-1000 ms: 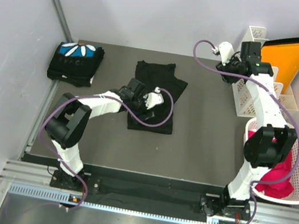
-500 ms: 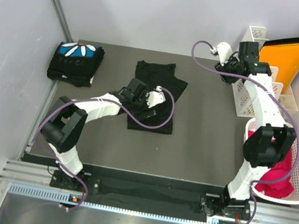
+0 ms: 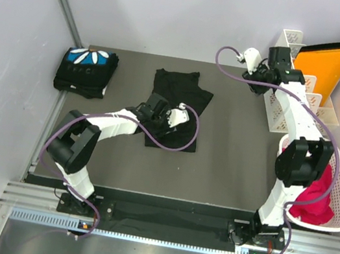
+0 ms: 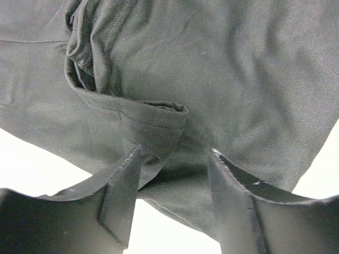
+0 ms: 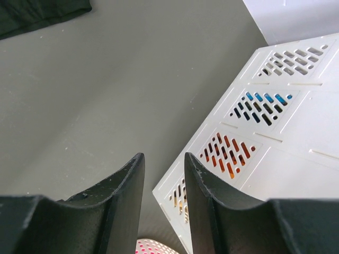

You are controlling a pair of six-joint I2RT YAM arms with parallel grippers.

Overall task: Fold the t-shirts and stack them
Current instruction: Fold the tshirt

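The left pincer (image 4: pixel 175 152) stood part-open, jaws astride a hemmed fold of the loose shirt (image 4: pixel 238 69), one finger touching the hem. The folded shirt (image 3: pixel 86 69) lay well to its left. The right pincer (image 5: pixel 163 157) hung narrowly parted and empty above the tabletop (image 5: pixel 106 79), with the rack (image 5: pixel 275 132) just right.

Dark grey table (image 3: pixel 231 151): folded printed t-shirt (image 3: pixel 85 71) far-left corner, rumpled black t-shirt (image 3: pixel 177 105) ctr, white rack (image 3: pixel 281 114) right edge.
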